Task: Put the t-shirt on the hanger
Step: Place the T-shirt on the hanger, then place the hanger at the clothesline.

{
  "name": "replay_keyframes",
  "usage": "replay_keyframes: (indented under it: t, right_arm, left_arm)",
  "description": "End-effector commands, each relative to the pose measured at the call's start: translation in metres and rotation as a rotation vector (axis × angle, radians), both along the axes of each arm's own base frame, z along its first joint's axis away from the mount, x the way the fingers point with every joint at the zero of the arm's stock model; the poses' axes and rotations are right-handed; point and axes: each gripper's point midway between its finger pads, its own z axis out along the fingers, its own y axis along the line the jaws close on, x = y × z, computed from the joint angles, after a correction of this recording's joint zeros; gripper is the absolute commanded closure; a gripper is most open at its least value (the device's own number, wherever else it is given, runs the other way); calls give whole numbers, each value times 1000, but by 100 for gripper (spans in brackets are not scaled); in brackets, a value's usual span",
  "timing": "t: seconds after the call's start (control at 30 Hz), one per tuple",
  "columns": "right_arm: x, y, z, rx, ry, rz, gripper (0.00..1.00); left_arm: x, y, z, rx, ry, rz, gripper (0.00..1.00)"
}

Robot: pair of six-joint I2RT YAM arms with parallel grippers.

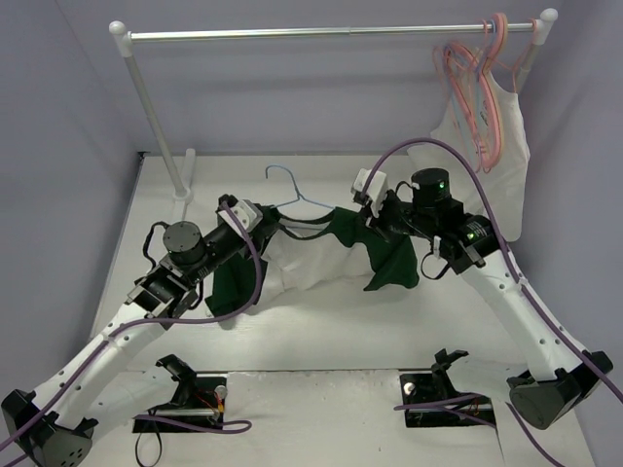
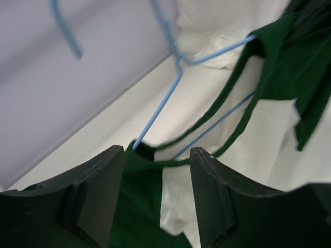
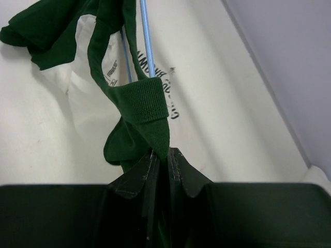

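Beside hanger, right gripper pinches t-shirt shoulder

My right gripper pinches the green shoulder of the white, green-sleeved t-shirt, which sags bunched and crumpled. The thin light-blue hanger has its arms tucked into the collar, with the curved hook sticking out, tilted.
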Motion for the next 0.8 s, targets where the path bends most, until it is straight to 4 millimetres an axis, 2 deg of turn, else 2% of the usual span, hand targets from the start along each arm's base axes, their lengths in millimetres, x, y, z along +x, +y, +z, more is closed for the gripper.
replay_keyframes:
  t: [0.0, 0.1, 0.17, 0.2, 0.23, 0.27, 0.3, 0.33, 0.37, 0.4, 0.5, 0.53, 0.6, 0.67, 0.7, 0.77]
  right_arm:
    - [19, -11, 72, 131, -231, -96, 100]
    - [30, -19, 92, 172, -276, -171, 100]
    - [38, -23, 114, 235, -316, -232, 100]
    - [43, -29, 131, 262, -352, -276, 100]
    - [45, -30, 151, 308, -392, -292, 100]
    - [49, -30, 162, 329, -408, -308, 100]
    - [47, -35, 201, 390, -484, -330, 100]
    - [46, -37, 223, 426, -523, -333, 100]
    - [51, -34, 236, 450, -532, -333, 100]
    - [38, -37, 279, 512, -600, -312, 100]
    - [35, -27, 314, 568, -627, -255, 100]
    - [18, -25, 339, 602, -667, -196, 100]
    - [27, -17, 343, 581, -669, -176, 100]
    - [42, -19, 331, 529, -597, -230, 100]
    - [47, -17, 315, 477, -554, -236, 100]
    - [44, -8, 286, 435, -497, -181, 100]
  left_arm:
    - [20, 35, 41, -43, -92, 198, 46]
    - [33, 70, 60, -94, -83, 401, 40]
    - [40, 94, 65, -114, -66, 542, 39]
    - [41, 101, 64, -118, -40, 585, 39]
    - [42, 106, 72, -132, -38, 620, 38]
    - [43, 119, 74, -134, -28, 693, 38]
    - [42, 125, 67, -118, 9, 730, 38]
    - [42, 130, 76, -130, 11, 760, 38]
    - [41, 135, 78, -132, 18, 785, 38]
    - [40, 142, 76, -133, 32, 824, 38]
    - [36, 145, 82, -148, 38, 832, 37]
    - [35, 146, 84, -152, 38, 833, 37]
    - [33, 148, 84, -156, 44, 839, 37]
    - [33, 148, 83, -152, 52, 842, 37]
    - [33, 148, 80, -138, 64, 843, 37]
    - [32, 149, 73, -114, 80, 845, 37]
